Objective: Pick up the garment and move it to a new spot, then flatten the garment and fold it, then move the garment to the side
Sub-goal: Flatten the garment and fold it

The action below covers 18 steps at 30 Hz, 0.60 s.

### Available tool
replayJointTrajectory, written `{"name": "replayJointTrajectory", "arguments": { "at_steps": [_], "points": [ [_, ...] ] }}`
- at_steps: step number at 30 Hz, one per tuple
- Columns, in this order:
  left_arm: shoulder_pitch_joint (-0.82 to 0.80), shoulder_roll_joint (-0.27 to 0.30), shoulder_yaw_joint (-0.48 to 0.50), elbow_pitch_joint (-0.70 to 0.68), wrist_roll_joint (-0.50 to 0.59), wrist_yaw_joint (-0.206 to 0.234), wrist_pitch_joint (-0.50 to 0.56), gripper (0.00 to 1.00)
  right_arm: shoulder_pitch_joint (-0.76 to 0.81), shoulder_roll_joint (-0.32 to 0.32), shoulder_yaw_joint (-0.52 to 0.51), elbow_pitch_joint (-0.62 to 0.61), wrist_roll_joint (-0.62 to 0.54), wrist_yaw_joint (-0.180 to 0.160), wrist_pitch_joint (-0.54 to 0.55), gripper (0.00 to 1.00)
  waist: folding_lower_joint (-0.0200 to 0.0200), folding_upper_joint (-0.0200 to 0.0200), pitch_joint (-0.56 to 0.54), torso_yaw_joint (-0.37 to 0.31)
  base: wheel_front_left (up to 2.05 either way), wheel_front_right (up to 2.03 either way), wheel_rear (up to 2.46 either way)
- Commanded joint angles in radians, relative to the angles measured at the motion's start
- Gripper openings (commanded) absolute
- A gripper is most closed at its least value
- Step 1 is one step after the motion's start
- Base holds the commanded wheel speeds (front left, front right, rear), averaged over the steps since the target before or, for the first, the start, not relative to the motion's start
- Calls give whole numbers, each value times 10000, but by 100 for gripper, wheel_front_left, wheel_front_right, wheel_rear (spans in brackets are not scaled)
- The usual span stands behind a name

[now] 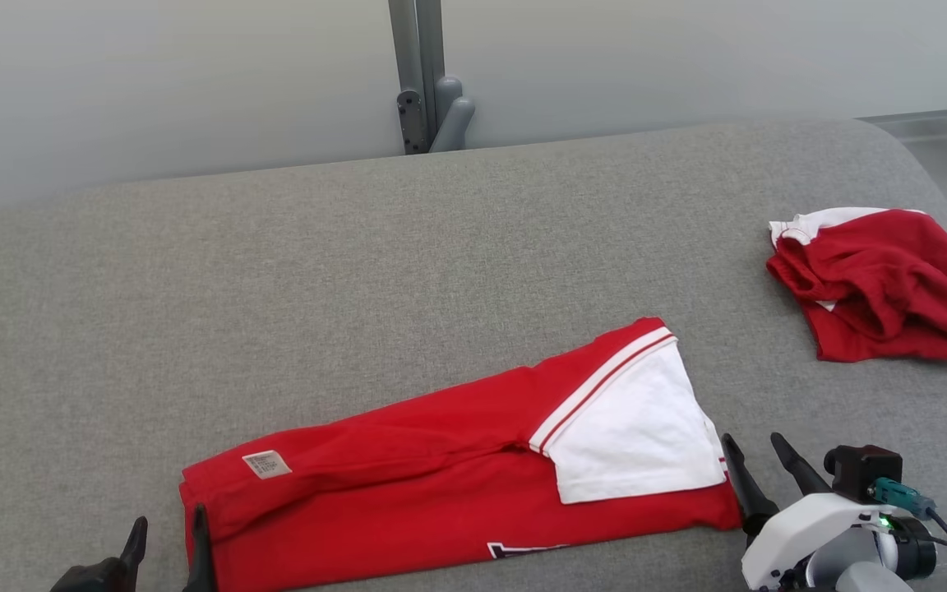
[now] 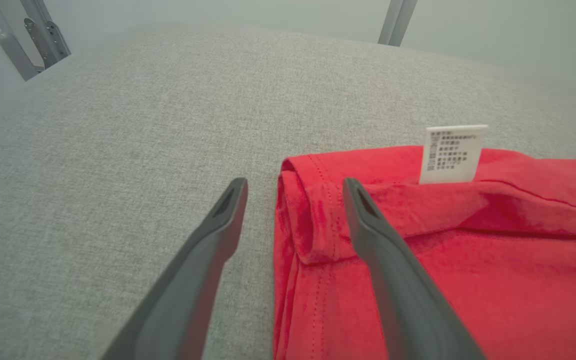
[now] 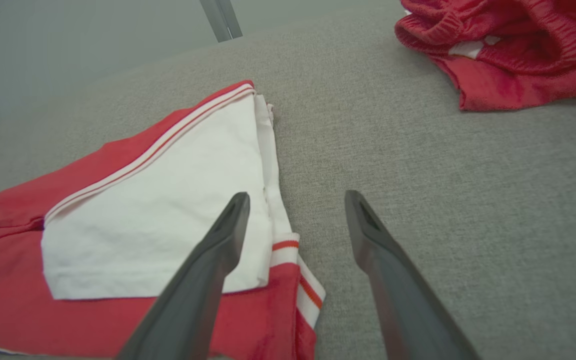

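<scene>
Light: bright, even, diffuse; no glare. Shadows are soft and narrow, e.g. a faint one along the near edge of the crumpled red cloth (image 1: 884, 288) beyond the right gripper (image 1: 749, 440). Head view sharp throughout. Wrist views, noted at the left gripper (image 2: 294, 182): fingers (image 2: 203, 270) soft at their bases, weave crisp just past the tips, far wall hazy, frame posts (image 2: 398, 20) leaning at the corners.

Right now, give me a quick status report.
Left pincer and right pincer open, empty. Red shirt folded on grey table. Other red garment apart, far right.
</scene>
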Motion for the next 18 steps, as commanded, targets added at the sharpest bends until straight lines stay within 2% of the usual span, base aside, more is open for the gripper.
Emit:
{"name": "replayJointTrajectory", "arguments": {
  "at_steps": [1, 10, 18],
  "points": [
    [222, -107, 162, -173, 218, -9, 12, 100, 195, 37, -166, -78, -60, -17, -25, 100, 0, 0, -109, 73, 0, 0, 0],
    [406, -443, 399, -1244, 1319, -73, 12, 100, 319, 304, -581, -183, -451, -16, -25, 100, 0, 0, -194, 301, 0, 0, 0],
    [269, -494, 63, -1464, 1356, -95, 12, 100, -90, 466, -892, -84, -809, -18, -25, 100, 0, 0, 155, 556, 0, 0, 0]
  ]
}}
